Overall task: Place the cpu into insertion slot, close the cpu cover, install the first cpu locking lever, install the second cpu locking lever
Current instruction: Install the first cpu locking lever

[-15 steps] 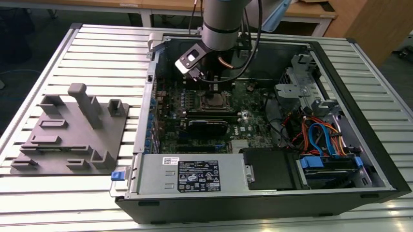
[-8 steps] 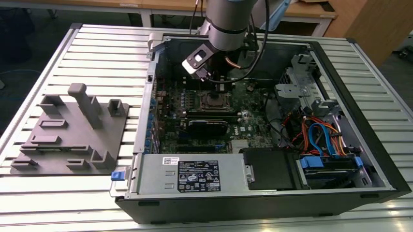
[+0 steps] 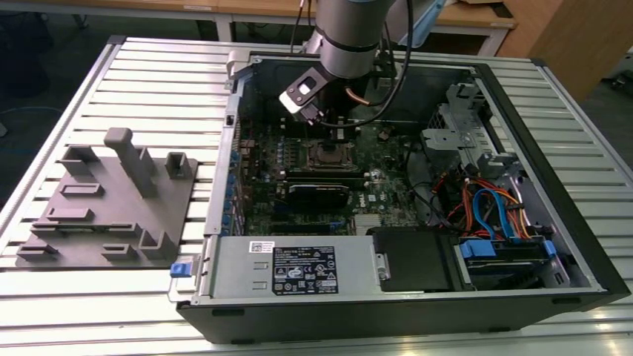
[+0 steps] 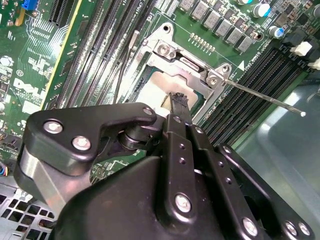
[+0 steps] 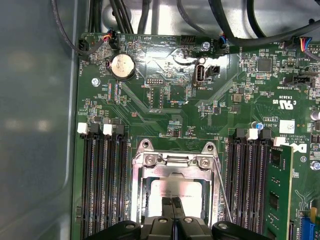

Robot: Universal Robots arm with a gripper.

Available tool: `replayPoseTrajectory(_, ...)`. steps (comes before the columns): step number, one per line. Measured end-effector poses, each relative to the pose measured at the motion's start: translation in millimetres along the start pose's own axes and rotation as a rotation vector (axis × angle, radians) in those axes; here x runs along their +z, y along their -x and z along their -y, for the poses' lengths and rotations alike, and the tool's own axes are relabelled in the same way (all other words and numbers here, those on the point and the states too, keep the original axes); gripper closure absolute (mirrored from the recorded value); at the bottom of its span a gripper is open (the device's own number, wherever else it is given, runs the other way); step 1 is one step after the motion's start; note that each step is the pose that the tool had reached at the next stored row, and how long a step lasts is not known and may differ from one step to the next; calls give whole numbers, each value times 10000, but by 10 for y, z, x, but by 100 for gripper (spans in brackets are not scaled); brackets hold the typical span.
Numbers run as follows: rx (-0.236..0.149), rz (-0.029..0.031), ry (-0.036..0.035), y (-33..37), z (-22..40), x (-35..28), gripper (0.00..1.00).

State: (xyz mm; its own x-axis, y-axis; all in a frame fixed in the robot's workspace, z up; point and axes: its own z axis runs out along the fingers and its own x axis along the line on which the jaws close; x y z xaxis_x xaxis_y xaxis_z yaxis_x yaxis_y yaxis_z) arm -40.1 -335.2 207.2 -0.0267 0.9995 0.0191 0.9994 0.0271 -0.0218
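Here, the hand (image 5: 173,200) is squeezing its two fingers shut with nothing between them. Its tips are sitting right on the silver top of the cpu (image 5: 176,187), touching it as far as I can tell. The cpu is lying flat in the insertion slot (image 5: 150,160). The cpu cover (image 5: 146,191) is lying around it like a frame. A thin wire lever (image 4: 265,97) is sticking out beside the slot, up off the green board (image 5: 165,105). The board is sitting inside the open computer case (image 3: 554,111). The case is resting on the ribbed table (image 3: 148,74).
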Motion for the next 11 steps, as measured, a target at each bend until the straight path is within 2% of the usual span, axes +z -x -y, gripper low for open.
replayPoseTrajectory(6,1,2,-1,0,0,-10,90)
replayPoseTrajectory(11,0,0,0,-2,2,-96,90)
